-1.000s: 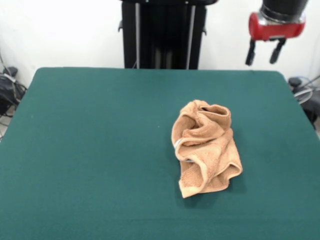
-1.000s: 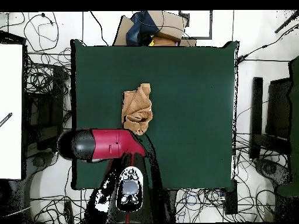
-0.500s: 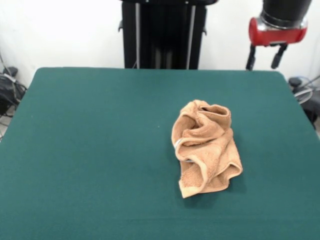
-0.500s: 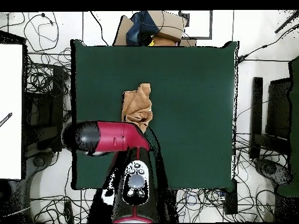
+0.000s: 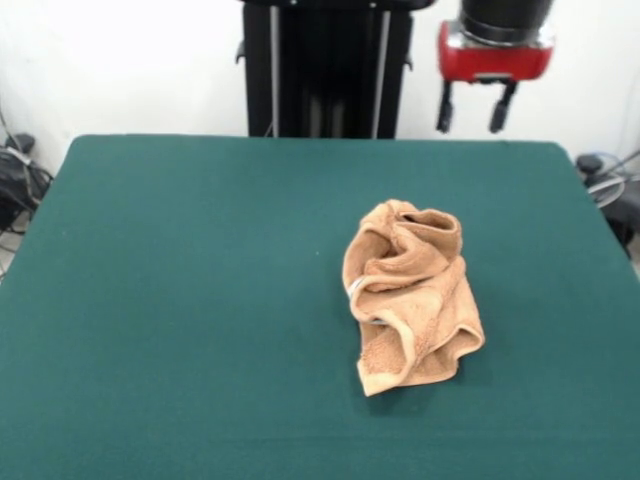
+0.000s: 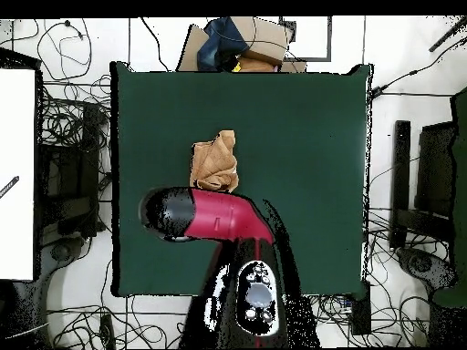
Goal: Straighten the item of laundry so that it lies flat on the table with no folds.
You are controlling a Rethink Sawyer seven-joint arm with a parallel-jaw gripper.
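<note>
The tan-orange towel (image 5: 410, 290) lies crumpled in a bunched heap right of the middle of the dark green table (image 5: 180, 300). Folds stand up along its far end and a small white tag shows at its left side. In the overhead view the towel (image 6: 215, 159) sits left of centre, partly under the arm. My gripper (image 5: 471, 107) hangs high above the table's far edge, behind the towel and apart from it. Its two black fingers (image 5: 443, 108) point down with a gap between them and hold nothing.
The robot's black pedestal (image 5: 325, 65) stands behind the table's far edge. The red arm (image 6: 205, 214) reaches over the table's robot side in the overhead view. Cables and boxes (image 6: 242, 41) lie on the floor around the table.
My gripper has moved left along the table's far edge, from the right corner toward the towel's line. The towel has not moved.
</note>
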